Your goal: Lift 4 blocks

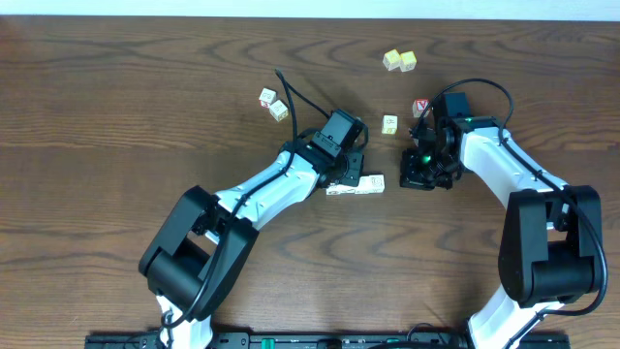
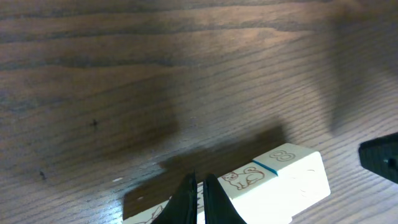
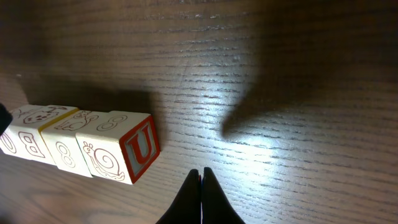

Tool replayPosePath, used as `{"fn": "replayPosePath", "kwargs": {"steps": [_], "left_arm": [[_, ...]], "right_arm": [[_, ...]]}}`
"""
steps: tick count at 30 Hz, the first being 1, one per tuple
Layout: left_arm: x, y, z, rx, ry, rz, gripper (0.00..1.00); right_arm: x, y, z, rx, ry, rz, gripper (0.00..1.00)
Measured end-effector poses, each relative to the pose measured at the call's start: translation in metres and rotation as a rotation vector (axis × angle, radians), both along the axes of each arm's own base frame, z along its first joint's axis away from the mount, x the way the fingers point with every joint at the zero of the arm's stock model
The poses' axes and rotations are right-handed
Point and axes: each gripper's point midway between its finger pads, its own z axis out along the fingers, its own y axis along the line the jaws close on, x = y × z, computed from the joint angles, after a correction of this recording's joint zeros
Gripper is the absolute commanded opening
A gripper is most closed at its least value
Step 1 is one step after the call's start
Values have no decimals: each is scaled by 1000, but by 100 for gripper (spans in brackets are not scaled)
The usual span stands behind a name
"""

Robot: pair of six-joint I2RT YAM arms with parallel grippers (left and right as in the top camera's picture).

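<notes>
We saw the blocks (image 3: 81, 146) lying end to end in one short row on the table (image 1: 116, 97), flat on the wood and touching each other, between the two arms and nearer the left one. They were small cubes of smooth, cream-painted wood with square edges and thin printed outlines. The end block facing the right wrist camera bore a red capital U in a red frame, a snail on one side and a figure like an 8 on top. Its neighbour had yellow edges and another 8-like mark. The one beyond showed a B and a small round face. From the left wrist we read a blue stripe at one joint, a little four-legged animal and an 8 again.

The left gripper (image 2: 199, 190) had its thin dark fingers pressed together, tips just over the row. We could not tell whether they touched it. The right gripper (image 3: 200, 180) was likewise closed with nothing between its fingers, near the U end but apart from it.

The table was dark brown board with strong wavy grain and a dull sheen. Five pale cubes (image 1: 399, 61) and a red-faced cube (image 1: 420, 106) lay further back.
</notes>
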Motion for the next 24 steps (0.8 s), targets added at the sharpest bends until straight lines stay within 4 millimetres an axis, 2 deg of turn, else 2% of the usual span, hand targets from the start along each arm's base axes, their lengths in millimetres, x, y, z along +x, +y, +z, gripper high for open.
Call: {"fn": "replayPosePath", "kwargs": {"steps": [24], "left_arm": [[-8,1,-3,4,38,-15,7]], "right_arm": [[-1,0,0,-1,6,0,1]]}}
